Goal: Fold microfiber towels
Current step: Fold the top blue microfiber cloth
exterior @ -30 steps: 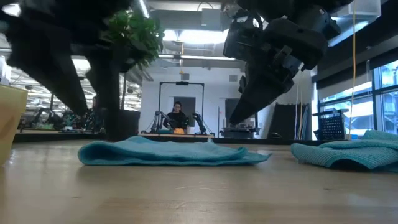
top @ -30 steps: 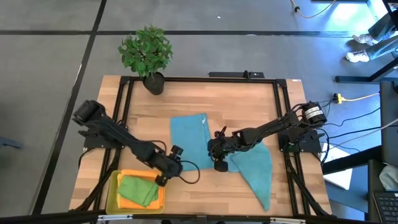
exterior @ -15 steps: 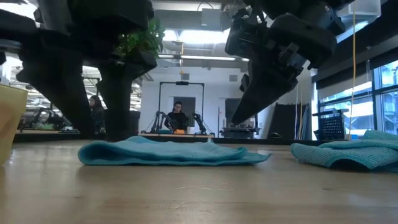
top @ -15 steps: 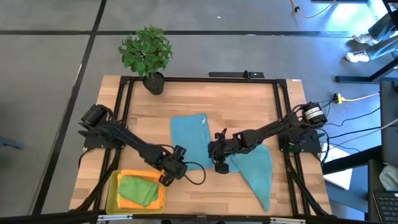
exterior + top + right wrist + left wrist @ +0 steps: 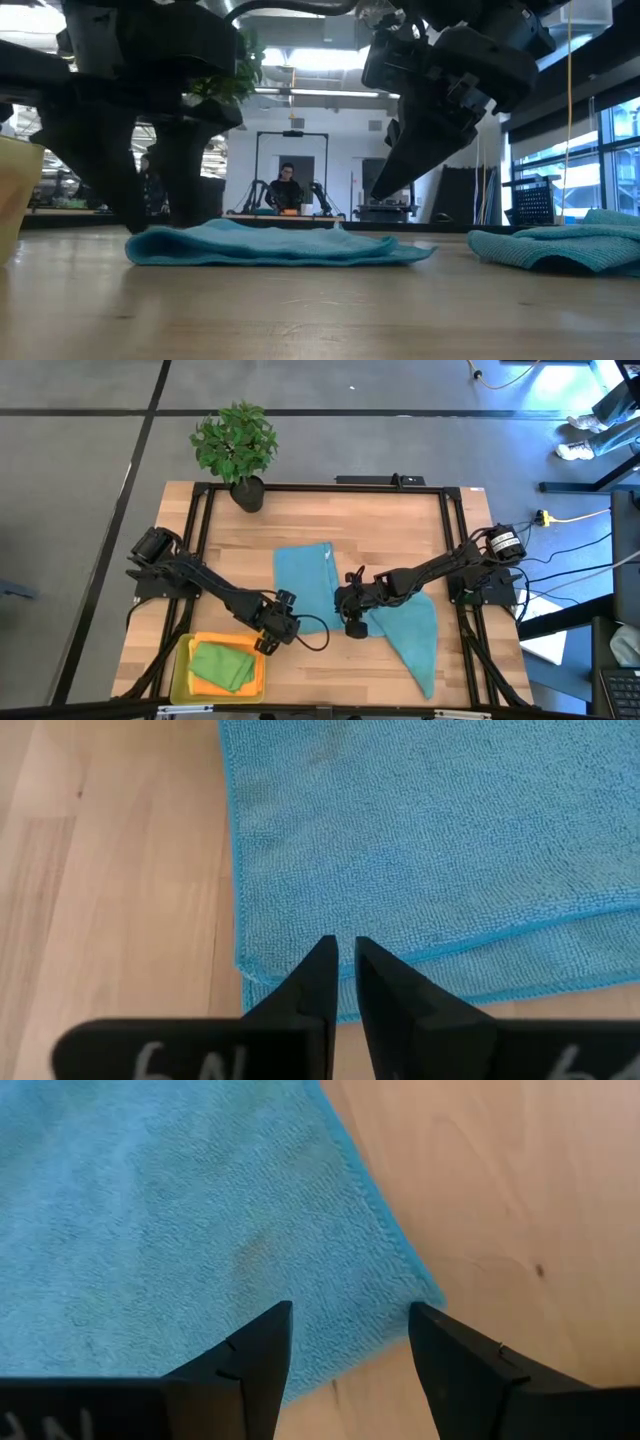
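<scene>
Two teal towels are out on the table [image 5: 240, 530]: one teal towel [image 5: 304, 588] lies flat mid-table, the other teal towel [image 5: 412, 632] sits toward the right edge, and a green towel [image 5: 222, 664] rests folded on an orange one in the yellow tray [image 5: 181, 660]. My left gripper [image 5: 350, 1342] hangs over the near corner of the flat towel with its fingers spread, the corner lying right between them. My right gripper [image 5: 344, 970] hovers over the towel's other near edge with its fingers nearly pressed together, holding nothing that I can see. For a clean fold I judge I should lower the left straight down so one finger slides under the corner hem, then pinch only a single layer. I'd open the right before dropping it at the matching corner, so both corners lift level. Grabbing too far in would bunch the cloth and skew the fold.
</scene>
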Robot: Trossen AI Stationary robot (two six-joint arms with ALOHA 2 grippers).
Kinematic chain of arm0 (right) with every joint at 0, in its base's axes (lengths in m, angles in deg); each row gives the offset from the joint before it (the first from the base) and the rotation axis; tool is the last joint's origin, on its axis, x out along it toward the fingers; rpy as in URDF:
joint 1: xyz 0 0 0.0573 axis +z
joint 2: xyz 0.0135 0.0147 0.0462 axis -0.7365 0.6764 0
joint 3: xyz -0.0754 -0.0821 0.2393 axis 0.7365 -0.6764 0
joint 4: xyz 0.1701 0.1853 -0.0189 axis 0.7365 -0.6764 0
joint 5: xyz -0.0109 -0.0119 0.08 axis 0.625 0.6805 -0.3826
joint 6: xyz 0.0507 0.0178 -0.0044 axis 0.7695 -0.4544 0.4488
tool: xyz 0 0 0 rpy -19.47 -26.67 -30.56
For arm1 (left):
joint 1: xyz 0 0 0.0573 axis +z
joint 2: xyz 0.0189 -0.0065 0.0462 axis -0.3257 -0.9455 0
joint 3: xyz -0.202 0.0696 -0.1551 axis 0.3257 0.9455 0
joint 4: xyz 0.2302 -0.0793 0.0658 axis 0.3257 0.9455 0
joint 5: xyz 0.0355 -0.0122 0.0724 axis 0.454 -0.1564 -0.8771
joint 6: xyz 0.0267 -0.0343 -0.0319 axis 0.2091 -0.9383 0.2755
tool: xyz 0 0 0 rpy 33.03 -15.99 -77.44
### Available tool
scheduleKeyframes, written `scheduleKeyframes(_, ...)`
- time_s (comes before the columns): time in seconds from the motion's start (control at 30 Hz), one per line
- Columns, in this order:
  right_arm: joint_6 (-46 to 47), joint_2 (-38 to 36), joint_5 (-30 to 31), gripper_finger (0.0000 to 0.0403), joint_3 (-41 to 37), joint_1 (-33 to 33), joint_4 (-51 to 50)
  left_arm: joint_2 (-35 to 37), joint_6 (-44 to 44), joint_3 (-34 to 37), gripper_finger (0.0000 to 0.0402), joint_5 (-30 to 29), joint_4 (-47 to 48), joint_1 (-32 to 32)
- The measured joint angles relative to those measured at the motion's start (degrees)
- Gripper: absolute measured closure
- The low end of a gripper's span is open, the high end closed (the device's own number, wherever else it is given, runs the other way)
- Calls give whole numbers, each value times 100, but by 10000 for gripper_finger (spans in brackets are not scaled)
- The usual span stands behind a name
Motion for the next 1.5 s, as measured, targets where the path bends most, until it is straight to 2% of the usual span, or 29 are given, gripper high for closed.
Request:
scheduleKeyframes(0.33, -86, 0, 15, 361, 2, 0, 0, 0, -114, 12, 209, 63, -88, 51)
scheduleKeyframes(0.6, -407, 0, 928, 361, 4, -16, 137, -3, -163, -324, 209, 157, -1, 227)
scheduleKeyframes(0.77, -427, 0, 1338, 361, 9, -334, 170, -3, -85, -352, 209, 308, 16, 245)
scheduleKeyframes(1.03, -1018, 140, 1295, 361, 10, -1143, 605, -3, -91, -352, 209, 410, 55, 247)
scheduleKeyframes(1.5, -1608, 416, 279, 369, -1, -2420, 1192, 1, 33, -352, 209, 395, 7, 262)
